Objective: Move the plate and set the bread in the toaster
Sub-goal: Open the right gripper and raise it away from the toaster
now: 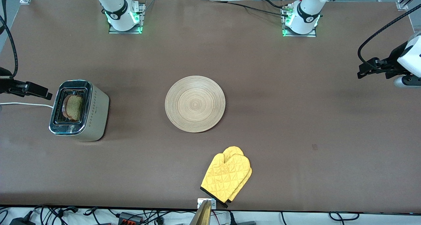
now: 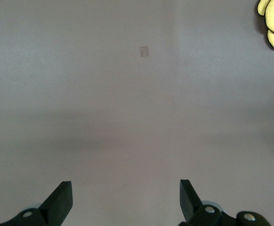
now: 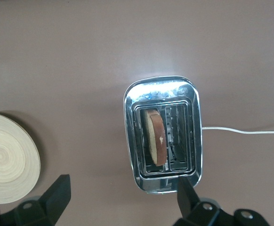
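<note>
The round wooden plate point(image 1: 195, 104) lies flat mid-table with nothing on it; its edge point(image 3: 7, 160) shows in the right wrist view. The chrome-topped toaster point(image 1: 95, 110) point(image 3: 163, 89) stands toward the right arm's end. The bread point(image 1: 74, 107) point(image 3: 157, 136) stands on edge in the slot on the plate's side, its top poking out. My right gripper point(image 1: 48, 94) point(image 3: 123, 186) hangs open and empty, high beside the toaster. My left gripper point(image 1: 360, 70) point(image 2: 125, 188) hangs open and empty over bare table at the left arm's end.
A pair of yellow oven mitts point(image 1: 227, 176) point(image 2: 273, 23) lies near the table's front edge, nearer the camera than the plate. The toaster's white cord point(image 1: 26, 104) point(image 3: 245, 132) runs off toward the right arm's end. A small square mark point(image 1: 314, 147) point(image 2: 144, 51) is on the tabletop.
</note>
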Available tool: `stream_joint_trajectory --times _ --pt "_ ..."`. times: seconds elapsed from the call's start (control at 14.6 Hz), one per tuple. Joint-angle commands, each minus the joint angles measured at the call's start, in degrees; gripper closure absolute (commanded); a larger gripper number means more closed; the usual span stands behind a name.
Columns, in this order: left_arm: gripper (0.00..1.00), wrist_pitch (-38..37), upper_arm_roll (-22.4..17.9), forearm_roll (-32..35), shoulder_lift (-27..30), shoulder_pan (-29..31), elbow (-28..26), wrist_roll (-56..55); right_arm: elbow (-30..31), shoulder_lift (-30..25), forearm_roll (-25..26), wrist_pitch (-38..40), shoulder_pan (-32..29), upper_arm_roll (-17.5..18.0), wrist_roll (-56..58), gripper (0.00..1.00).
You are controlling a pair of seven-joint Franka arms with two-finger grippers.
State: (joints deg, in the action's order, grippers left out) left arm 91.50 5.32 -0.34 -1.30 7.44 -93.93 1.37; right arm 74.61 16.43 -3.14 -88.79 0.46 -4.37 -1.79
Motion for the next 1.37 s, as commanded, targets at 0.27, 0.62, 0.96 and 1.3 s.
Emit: stream_joint_trajectory --times 0.27,0.62,0.96,1.3 --pt "0.0 -2.21 0.39 0.87 -0.1 0.3 1.56 -0.66 19.86 -13.51 2.26 -7.89 -0.64 1.12 2.15 0.0" --pt "0.0 -1.32 0.3 0.87 -0.37 0.3 1.56 -0.66 25.32 -18.27 3.75 -7.71 -0.29 1.47 2.58 0.0" --pt "0.0 0.26 0.39 0.7 -0.81 0.12 2.62 -0.66 28.31 -21.08 3.32 -7.97 -0.38 1.55 2.23 0.0" --pt "0.0 0.26 0.39 0.43 -0.81 0.21 2.44 -0.66 24.98 -18.45 3.32 -7.63 -0.55 1.55 2.24 0.0"
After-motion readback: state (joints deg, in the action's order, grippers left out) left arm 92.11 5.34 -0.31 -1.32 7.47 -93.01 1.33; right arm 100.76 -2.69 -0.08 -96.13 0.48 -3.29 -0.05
